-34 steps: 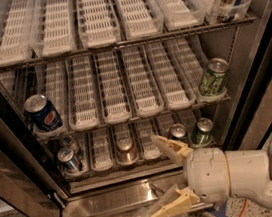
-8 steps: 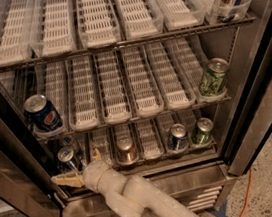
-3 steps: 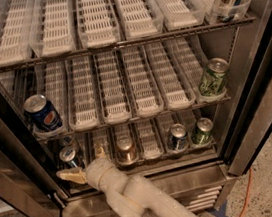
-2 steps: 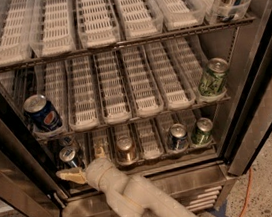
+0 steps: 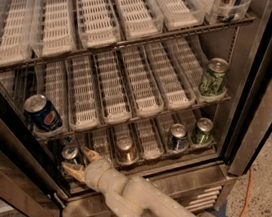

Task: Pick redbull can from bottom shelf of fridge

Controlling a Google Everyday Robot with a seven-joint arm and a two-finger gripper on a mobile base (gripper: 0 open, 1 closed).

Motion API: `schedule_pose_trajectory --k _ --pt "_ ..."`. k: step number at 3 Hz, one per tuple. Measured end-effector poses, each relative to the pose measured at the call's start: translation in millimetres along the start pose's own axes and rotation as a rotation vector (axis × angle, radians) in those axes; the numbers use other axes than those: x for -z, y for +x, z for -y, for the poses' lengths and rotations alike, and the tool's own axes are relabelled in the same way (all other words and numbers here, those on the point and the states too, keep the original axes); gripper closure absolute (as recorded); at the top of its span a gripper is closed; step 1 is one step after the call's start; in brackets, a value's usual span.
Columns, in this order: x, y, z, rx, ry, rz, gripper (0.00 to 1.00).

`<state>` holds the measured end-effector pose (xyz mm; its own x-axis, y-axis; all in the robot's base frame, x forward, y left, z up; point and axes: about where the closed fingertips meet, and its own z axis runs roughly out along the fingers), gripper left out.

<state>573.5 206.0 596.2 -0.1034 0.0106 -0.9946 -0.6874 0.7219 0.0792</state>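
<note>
My gripper's (image 5: 80, 162) two fingers are spread apart and grasp nothing. They sit at the front left of the bottom shelf (image 5: 156, 160), to the left of the copper-brown can (image 5: 126, 150). One finger lies low and points left. The other rises nearer the copper-brown can.

The redbull can (image 5: 70, 154) I am after stands upright just behind the gap between them, in the lane furthest left of the copper-brown can. I cannot tell whether either finger touches it. I judge that I hold them wide so the can's slim body can slip between them before I close.

My arm (image 5: 133, 199) runs in low from below the copper-brown can and slants up and left. That looks like the way to stay under the middle rack.

A second redbull can (image 5: 178, 136) stands to the right of the copper-brown can, with a green can (image 5: 201, 130) one lane further right. The left one is the nearer pick. The white lane trays (image 5: 148, 140) hold each can in its own slot, so I should draw mine straight forward along its lane.

Above and left of the copper-brown can, a Pepsi can (image 5: 42, 113) leans on the middle rack. Above and right, another green can (image 5: 213, 76) rests on that rack. The fridge (image 5: 259, 106) frame rises far to the right of the copper-brown can.
</note>
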Motion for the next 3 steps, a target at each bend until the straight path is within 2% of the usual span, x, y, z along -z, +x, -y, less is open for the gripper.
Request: schedule_pose_trajectory --k 2,3 --pt "0.0 0.0 0.0 0.000 0.000 0.000 0.88" --pt "0.0 0.0 0.0 0.000 0.000 0.000 1.00"
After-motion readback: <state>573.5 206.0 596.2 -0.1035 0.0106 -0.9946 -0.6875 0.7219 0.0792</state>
